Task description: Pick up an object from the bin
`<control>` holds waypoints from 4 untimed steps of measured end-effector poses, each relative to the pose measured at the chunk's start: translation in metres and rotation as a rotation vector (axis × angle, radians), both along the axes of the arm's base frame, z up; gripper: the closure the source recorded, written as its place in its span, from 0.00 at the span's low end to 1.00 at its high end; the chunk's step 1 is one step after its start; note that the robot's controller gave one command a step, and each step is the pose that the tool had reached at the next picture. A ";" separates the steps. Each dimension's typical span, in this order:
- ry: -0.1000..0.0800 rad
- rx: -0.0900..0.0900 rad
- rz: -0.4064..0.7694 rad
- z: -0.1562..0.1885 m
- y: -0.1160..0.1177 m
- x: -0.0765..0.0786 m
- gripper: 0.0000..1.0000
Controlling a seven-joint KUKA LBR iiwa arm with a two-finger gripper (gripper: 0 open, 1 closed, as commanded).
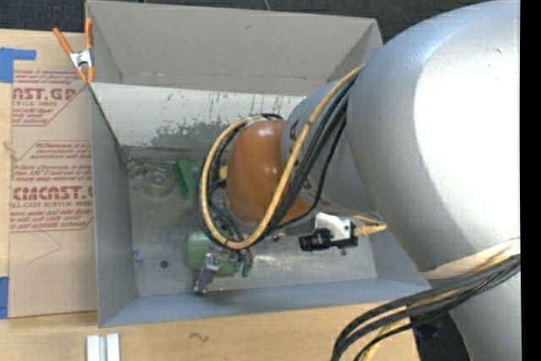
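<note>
1. The jaws sit low in the bin, at the foot of the near wall and left of the middle. The wrist's cables hide most of them, so I cannot tell whether they are open or closed.
2. A pale green blocky piece (198,248) lies on the bin floor just beside the jaws, on their far side. Whether it sits between them cannot be told.
3. A darker green bit (243,266) shows just to the right of the jaws. It may be part of the same piece or a separate one.
4. Above these is the wrist's rounded orange cover (254,173), ringed by looping black and yellow cables (205,190).
5. A small black and white fitting (326,234) lies close to the right of the cover, low against the arm, with a yellow lead running off it.
6. Well apart from the jaws, toward the far left of the floor, a second green piece (186,178) lies just beside a clear round thing (155,180).
7. The grey bin (110,207) has a scuffed back wall.
8. The broad grey arm (439,139) reaches in from the right.
</note>
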State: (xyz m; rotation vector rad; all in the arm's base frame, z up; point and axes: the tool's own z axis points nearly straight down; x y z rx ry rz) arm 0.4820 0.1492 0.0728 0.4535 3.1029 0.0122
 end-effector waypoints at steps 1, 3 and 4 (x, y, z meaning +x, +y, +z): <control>-0.002 0.000 0.002 0.001 0.001 0.001 1.00; 0.001 -0.005 0.004 0.088 0.002 0.002 1.00; 0.005 -0.006 0.005 0.100 0.002 0.002 1.00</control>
